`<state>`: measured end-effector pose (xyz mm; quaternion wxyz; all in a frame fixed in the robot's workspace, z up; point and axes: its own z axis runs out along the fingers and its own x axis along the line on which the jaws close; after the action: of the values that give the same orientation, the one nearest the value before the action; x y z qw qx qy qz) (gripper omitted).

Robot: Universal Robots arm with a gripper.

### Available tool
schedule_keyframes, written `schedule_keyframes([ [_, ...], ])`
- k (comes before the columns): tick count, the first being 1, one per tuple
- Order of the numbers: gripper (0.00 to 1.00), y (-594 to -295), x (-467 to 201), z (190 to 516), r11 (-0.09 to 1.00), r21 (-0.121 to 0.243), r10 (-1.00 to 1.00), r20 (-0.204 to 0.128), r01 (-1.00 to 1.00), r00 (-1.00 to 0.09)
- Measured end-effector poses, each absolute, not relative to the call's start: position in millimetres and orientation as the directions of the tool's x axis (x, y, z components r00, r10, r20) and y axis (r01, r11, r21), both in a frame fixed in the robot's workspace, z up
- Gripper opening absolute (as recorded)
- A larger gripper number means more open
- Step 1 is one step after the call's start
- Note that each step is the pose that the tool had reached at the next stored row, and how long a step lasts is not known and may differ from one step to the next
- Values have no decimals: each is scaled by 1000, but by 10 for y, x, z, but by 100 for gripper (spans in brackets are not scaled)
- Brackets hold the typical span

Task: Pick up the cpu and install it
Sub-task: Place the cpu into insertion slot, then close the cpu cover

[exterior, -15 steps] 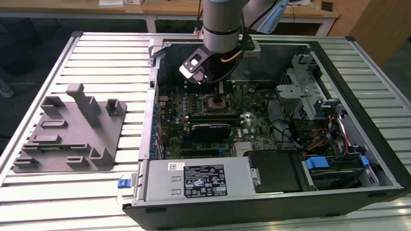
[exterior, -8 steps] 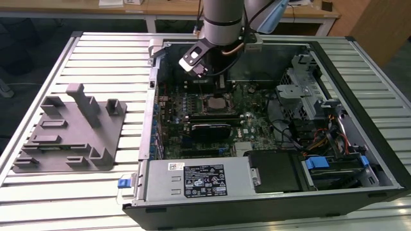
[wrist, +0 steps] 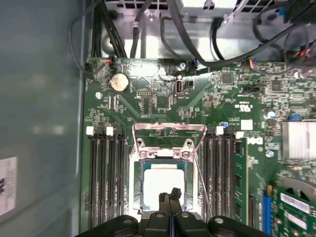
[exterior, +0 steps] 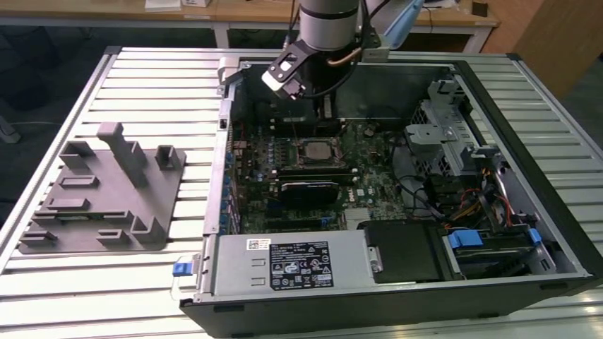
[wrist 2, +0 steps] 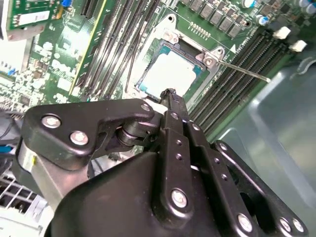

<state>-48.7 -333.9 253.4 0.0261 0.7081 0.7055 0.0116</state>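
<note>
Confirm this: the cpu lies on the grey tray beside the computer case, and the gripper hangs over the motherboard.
Not quite. The cpu lies in the socket on the motherboard, not on the grey tray; both wrist views show it. The gripper does hang over the motherboard.

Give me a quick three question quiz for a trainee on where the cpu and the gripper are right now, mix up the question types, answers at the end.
1. True or false: the cpu lies in the motherboard socket.
2. Which thing is the gripper nearest? A: the grey tray. B: the cpu. C: the power supply.
3. Fill in: the gripper is ___ (open or shut).

Key: 1 true. 2 B. 3 shut.
</note>
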Motion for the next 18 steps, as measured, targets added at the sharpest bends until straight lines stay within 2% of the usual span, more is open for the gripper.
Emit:
schedule_keyframes([
  [6,11,-3339,-487,2652,-4,54,1000,-21,999,5],
  [18,11,-3339,-487,2654,-5,54,1000,-20,999,6],
])
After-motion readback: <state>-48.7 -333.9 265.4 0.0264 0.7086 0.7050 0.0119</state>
